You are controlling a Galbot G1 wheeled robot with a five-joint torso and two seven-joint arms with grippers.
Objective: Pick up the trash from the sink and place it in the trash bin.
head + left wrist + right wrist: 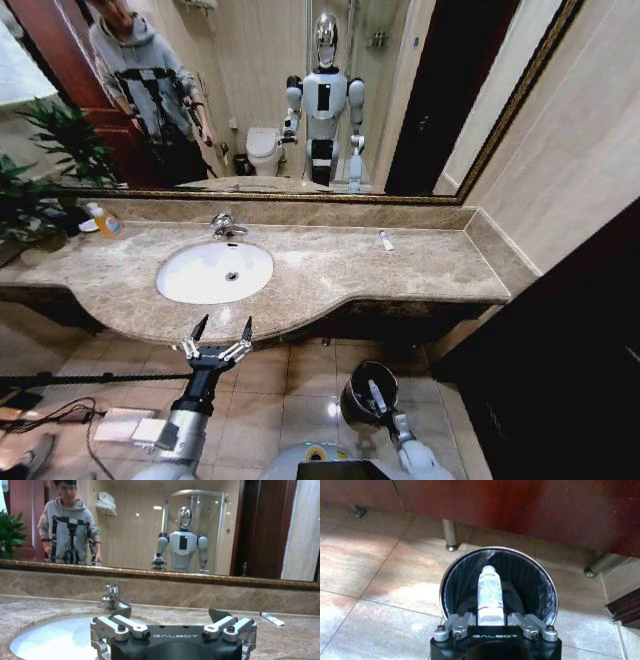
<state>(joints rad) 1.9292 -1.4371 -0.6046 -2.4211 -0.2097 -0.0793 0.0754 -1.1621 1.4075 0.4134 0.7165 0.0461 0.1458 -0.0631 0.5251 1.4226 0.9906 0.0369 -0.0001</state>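
soap bottle (105, 220), potted plant (55, 150), mirror (420, 90)

Between the black-and-silver right gripper's (491, 624) jaws, a white tube (489, 594) with greenish print sits over the glossy black trash bin (540, 588). White sink (200, 278), mottled beige marble counter (400, 265), yellow-orange soap bottle (104, 220).

The room is unevenly lit and fairly warm. Light sits brightest on the sink (214, 272), whose white bowl nearly washes out, and the marble counter (330, 265) around it carries a soft sheen. Above the sink, the mirror (270, 90) shows small bright ceiling lights. Below the counter the floor falls dimmer, with a pale glare patch on the tiles (395, 588) beside the trash bin (540, 581), whose glossy rim catches a thin highlight. From the head view the counter bows and the far edges darken.
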